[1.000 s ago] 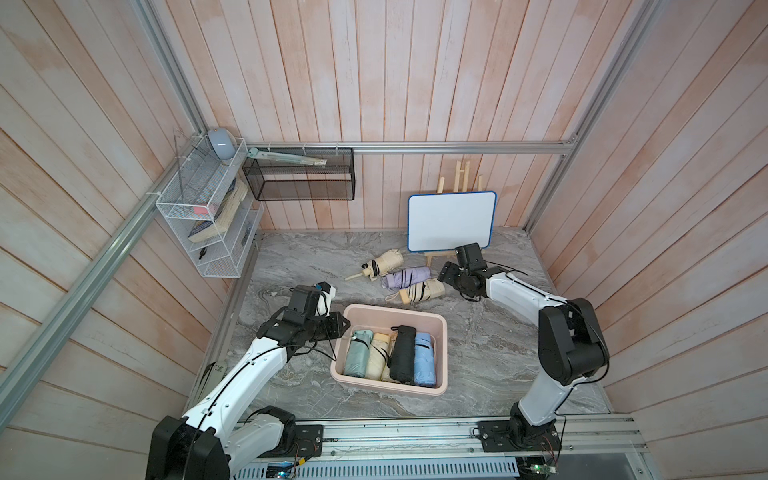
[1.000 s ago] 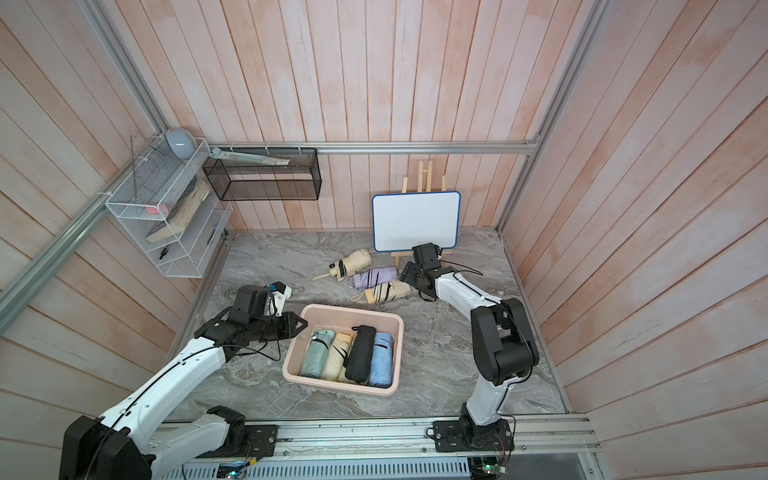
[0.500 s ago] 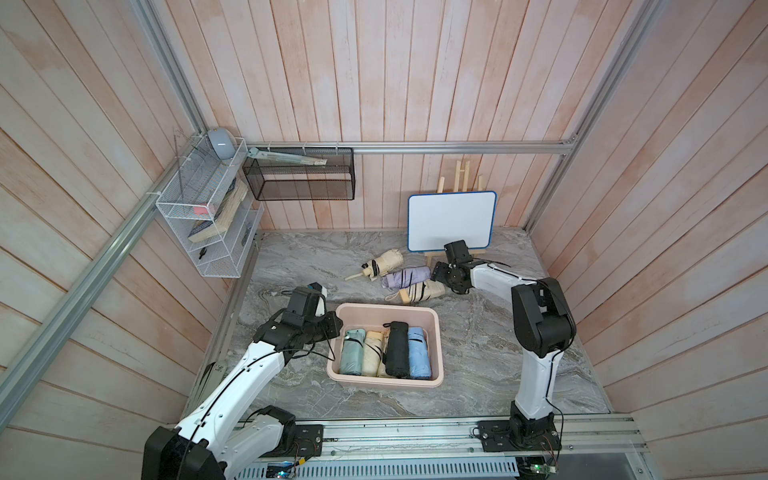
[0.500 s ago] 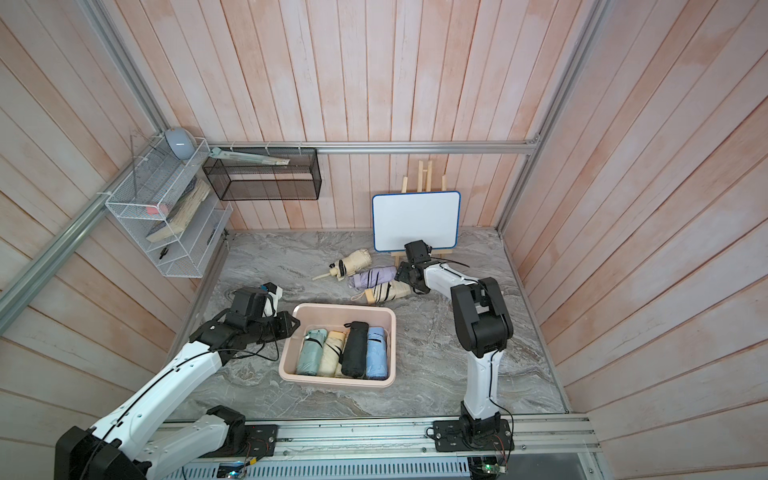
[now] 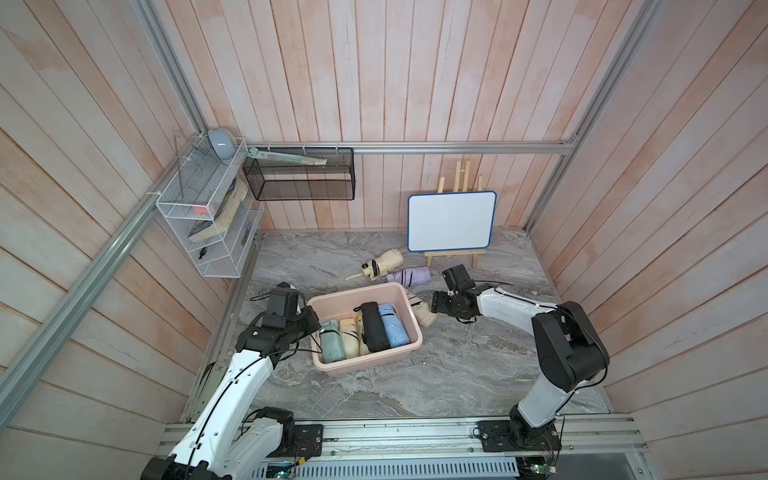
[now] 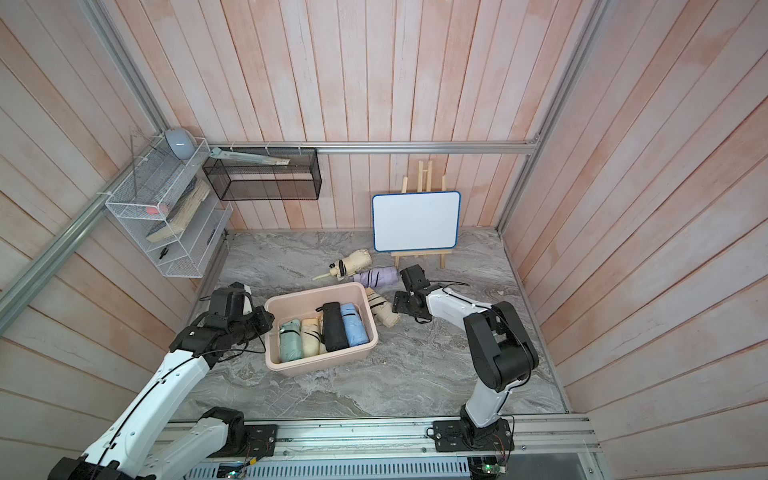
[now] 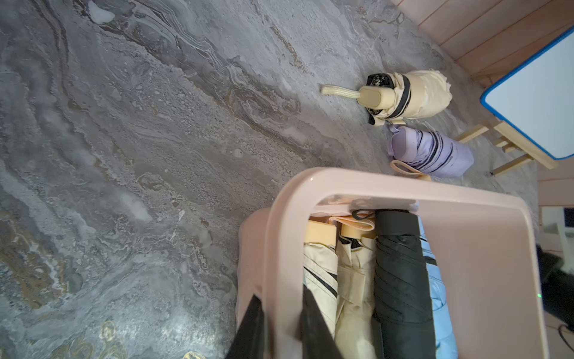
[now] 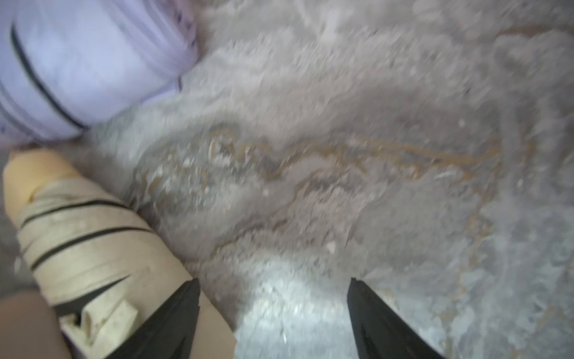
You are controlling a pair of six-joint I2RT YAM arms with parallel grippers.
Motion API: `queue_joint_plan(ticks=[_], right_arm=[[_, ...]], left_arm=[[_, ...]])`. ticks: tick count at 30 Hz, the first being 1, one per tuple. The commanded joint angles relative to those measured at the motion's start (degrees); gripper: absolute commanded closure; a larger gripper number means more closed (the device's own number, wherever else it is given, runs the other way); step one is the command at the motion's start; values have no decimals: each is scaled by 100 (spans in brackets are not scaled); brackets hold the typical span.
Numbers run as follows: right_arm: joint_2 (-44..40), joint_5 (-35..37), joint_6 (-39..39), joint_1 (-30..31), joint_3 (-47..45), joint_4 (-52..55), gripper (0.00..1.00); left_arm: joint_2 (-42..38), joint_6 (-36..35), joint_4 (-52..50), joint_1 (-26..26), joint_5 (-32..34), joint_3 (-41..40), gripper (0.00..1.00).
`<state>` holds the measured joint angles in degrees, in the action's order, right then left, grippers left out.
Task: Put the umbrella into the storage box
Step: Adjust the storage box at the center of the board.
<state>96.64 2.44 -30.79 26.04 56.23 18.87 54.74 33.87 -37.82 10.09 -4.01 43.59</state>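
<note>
- striped beige umbrella [image 5: 423,311]: flat on the table [image 5: 457,365], tucked against the storage box [image 5: 365,363] wall on the right-arm side. Not in the box yet.
- right tool [image 8: 273,281]: jaws spread wide, holding nothing, low at the umbrella end pointing away from the box. In the wrist view 1 finger overlaps the fabric and the gap shows bare table, so it is beside the umbrella, not around it.
- Looks like the approach to a grasp; the tool likely has to shift sideways to straddle the roll.
- Tight edge: hardly any gap between umbrella and box wall for a jaw, so a slip or a shove on the box is possible.
- left tool [image 7: 281,293]: clamped on the box rim on the side opposite that umbrella, 1 finger inside, 1 outside. Probably steadying the box.
- Inside the box, 5 rolls side by side: green umbrella [image 5: 332,347], pale yellow umbrella [image 5: 348,336], another pale umbrella, black umbrella [image 5: 372,328], blue umbrella [image 5: 394,330]. Little floor left; the next one probably lands on top.
- lilac umbrella [image 5: 409,276]: just beyond the box's far corner. cream umbrella [image 5: 384,262]: farther out. whiteboard [image 5: 451,222]: beyond both.
- Table on the box's near side is bare.
</note>
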Motion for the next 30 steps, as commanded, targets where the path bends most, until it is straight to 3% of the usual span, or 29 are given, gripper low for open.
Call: queue_joint_plan(ticks=[1,6,9,16,30], right_arm=[[-384,-110,923,-20,-57,171,16],[-527,-219,2387,-24,173,169,13],[-352,-540,2770,39,414,205,12],[331,-682,2834,508,1076,179,9],[1401,-730,2722,875,1722,101,10]], left_arm=[[-128,25,424,-130,190,71,100],[-197,36,353,-388,217,91,100],[-359,92,254,-545,383,55,100],[-586,118,132,-783,458,-95,100],[-815,261,-52,-835,764,-131,100]])
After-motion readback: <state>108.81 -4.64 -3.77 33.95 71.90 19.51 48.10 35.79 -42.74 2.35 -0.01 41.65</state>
